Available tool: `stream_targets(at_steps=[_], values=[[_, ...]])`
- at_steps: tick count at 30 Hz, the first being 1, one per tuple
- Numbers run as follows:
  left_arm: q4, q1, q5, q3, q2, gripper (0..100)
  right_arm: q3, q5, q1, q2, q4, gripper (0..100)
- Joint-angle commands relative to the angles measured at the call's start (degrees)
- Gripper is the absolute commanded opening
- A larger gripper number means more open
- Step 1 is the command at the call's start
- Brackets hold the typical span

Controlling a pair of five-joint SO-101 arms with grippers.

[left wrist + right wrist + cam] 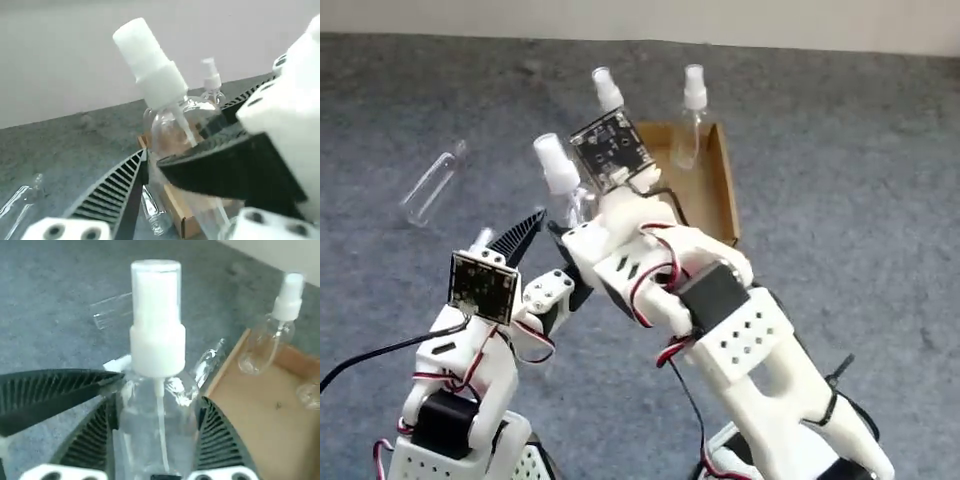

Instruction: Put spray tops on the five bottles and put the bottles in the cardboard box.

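Your right gripper (156, 427) clamps the bottle (150, 395) at lower centre; left gripper (545, 245) gapes wide beside it.

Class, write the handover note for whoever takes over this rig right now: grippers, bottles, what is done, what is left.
Right gripper: shut on a topped bottle, near the box.
Left gripper: at that bottle's neck.
Done: a boxed bottle stands topped in the box. A second topped bottle appears to stand there too, its body hidden behind the right arm.
Left: box the held bottle, then top and box the two lying outside, the far bare bottle and the near bare bottle by the box edge.
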Motion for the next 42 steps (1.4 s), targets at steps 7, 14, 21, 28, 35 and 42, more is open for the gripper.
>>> stream_targets(at_steps=[7, 14, 21, 28, 35, 42], values=[[-0.4, 0.4, -0.5, 0.2, 0.6, 24, -4.3, 0.9, 11.4, -4.4, 0.3, 0.3], [-0.4, 2.3, -0.5, 0.2, 0.6, 24, -6.3, 0.4, 11.3, -3.8, 0.1, 0.3], [1.2, 4.7, -0.5, -0.1, 0.3, 24, -5.8, -3.2, 0.9, -3.8, -6.7, 0.3], [1.5, 4.4, -0.5, -0.3, 0.0, 24, -6.2, -3.3, -0.7, -4.0, -4.4, 0.3], [10.5, 4.8, 0.7, -7.3, 0.0, 31, -2.5, -3.2, -0.3, -3.8, -9.9, 0.3], [12.3, 4.4, 1.6, -7.9, 0.0, 32, 0.7, -3.4, -0.7, -3.8, -13.1, 0.3]])
